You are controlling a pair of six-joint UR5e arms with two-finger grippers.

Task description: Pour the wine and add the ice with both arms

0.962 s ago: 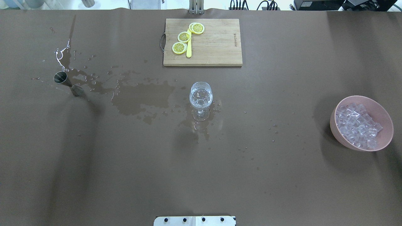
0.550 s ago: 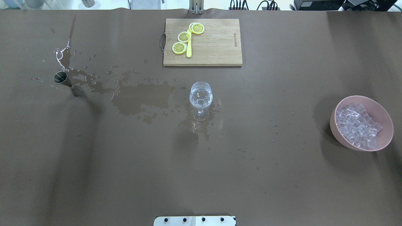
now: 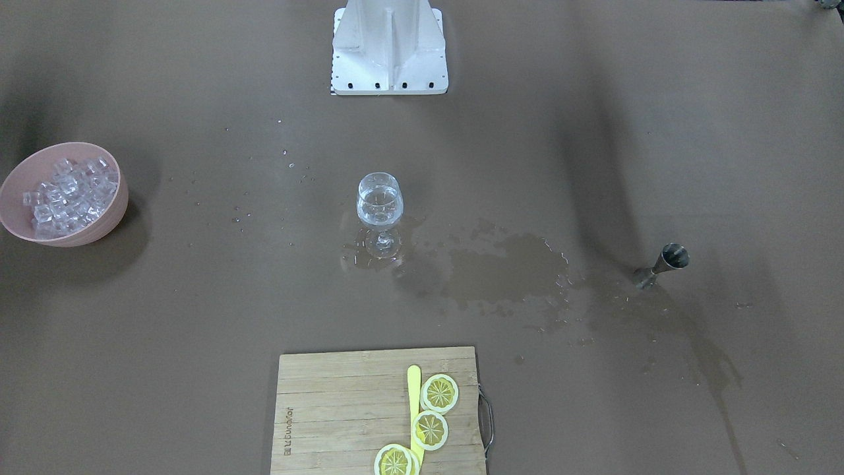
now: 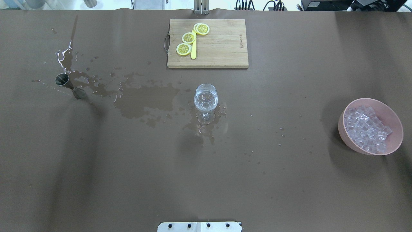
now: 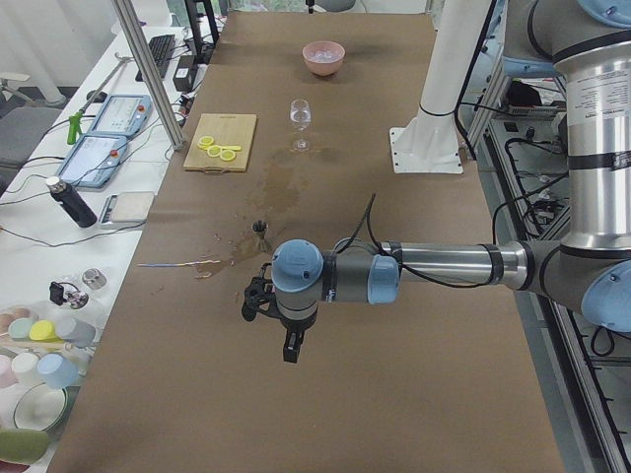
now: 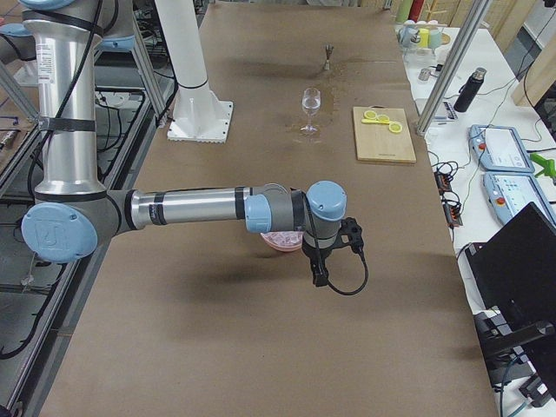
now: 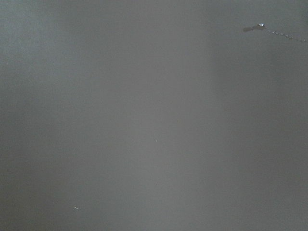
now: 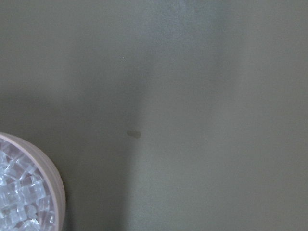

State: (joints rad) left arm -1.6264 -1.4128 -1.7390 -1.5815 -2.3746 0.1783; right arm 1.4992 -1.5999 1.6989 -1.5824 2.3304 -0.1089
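A stemmed glass [image 4: 206,100] stands mid-table with clear wine [image 3: 379,201] in its bowl. The ice [image 4: 365,129] is heaped in a pink bowl [image 4: 394,141] at the right; the right wrist view catches the bowl's rim [image 8: 50,178] and ice [image 8: 19,202] at lower left. A steel jigger [image 4: 68,85] stands at the left. The left arm's gripper [image 5: 256,300] hangs over the table, nearer than the jigger [image 5: 261,227]. The right arm's gripper [image 6: 314,264] hovers beside the bowl [image 6: 278,242]. Both show only in side views, so I cannot tell whether they are open or shut.
A wet spill [image 4: 145,100] spreads between the jigger and the glass, with droplets around. A wooden cutting board [image 4: 222,48] with lemon slices [image 4: 188,38] and a yellow knife lies at the far edge. The white robot base [image 3: 389,53] stands at the near edge.
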